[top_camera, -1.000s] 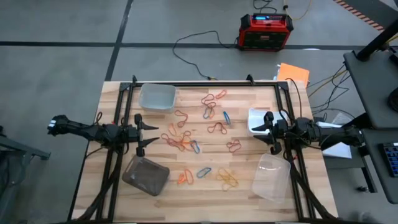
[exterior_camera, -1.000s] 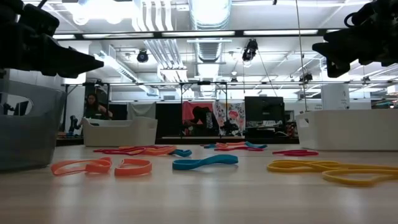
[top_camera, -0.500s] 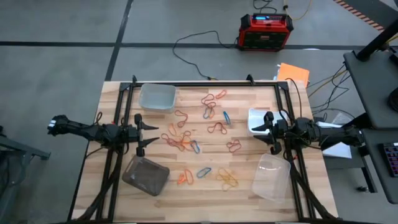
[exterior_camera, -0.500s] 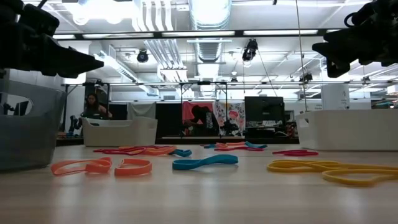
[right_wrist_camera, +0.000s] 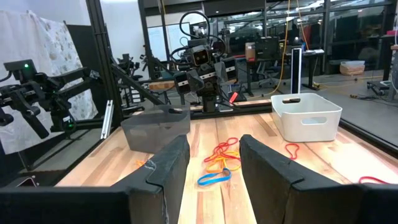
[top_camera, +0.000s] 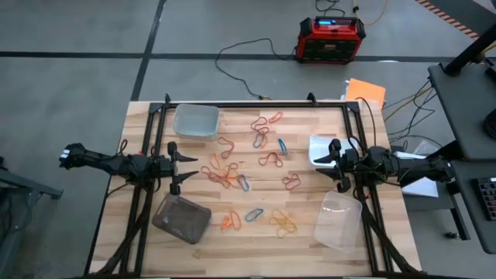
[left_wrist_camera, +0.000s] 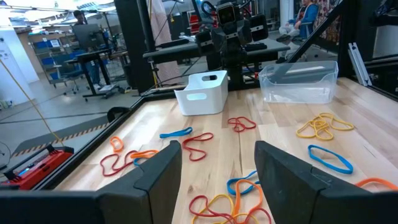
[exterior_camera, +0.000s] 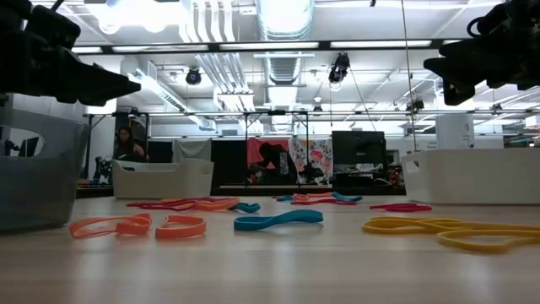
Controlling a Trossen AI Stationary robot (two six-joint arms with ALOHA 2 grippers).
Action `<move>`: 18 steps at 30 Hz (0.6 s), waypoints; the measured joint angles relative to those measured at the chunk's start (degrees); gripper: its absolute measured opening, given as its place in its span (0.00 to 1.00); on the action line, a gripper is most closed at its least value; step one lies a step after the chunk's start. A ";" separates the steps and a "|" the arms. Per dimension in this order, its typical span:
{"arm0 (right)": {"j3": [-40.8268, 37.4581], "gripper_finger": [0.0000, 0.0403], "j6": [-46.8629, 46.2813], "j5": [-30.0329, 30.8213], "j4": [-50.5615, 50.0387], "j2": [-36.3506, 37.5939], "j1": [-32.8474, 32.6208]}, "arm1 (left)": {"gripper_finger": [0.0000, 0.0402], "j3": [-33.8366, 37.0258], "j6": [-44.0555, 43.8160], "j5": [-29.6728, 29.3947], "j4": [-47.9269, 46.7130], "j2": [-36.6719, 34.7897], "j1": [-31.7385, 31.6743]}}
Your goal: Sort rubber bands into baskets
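Several rubber bands (top_camera: 248,167) in red, orange, yellow and blue lie loose on the middle of the wooden table; the low view shows orange (exterior_camera: 135,225), blue (exterior_camera: 278,220) and yellow (exterior_camera: 439,228) ones. Four baskets stand around them: a pale one (top_camera: 195,121) far left, a white one (top_camera: 322,149) at the right, a smoky grey one (top_camera: 183,218) near left, a clear one (top_camera: 339,221) near right. My left gripper (top_camera: 174,167) (left_wrist_camera: 217,149) is open and empty above the table's left side. My right gripper (top_camera: 335,164) (right_wrist_camera: 214,140) is open and empty at the right side.
A red-and-black box (top_camera: 331,39) with black cables stands on the floor beyond the table's far edge. An orange sheet (top_camera: 365,91) lies off the far right corner. Black frame rails (top_camera: 147,139) run along the table's left and right sides.
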State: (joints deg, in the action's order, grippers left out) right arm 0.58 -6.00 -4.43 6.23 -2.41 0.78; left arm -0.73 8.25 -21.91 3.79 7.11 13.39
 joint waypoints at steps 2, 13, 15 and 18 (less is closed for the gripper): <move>0.00 0.35 0.00 0.00 0.01 0.00 0.01 | 0.47 -0.02 0.00 0.00 0.02 0.00 0.02; 0.00 0.35 8.53 0.15 1.27 -0.01 0.01 | 0.47 -0.01 0.00 0.00 0.01 0.00 0.01; 0.00 0.35 17.60 0.13 2.52 0.02 -0.01 | 0.47 -0.02 0.00 0.01 0.02 -0.01 0.01; 0.00 0.35 27.13 0.11 1.83 -0.01 0.02 | 0.47 -0.02 0.00 0.01 0.02 -0.01 0.01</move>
State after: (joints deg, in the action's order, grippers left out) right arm 0.58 21.13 -4.32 8.06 -2.42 0.80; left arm -0.75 8.25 -21.90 3.81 7.10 13.40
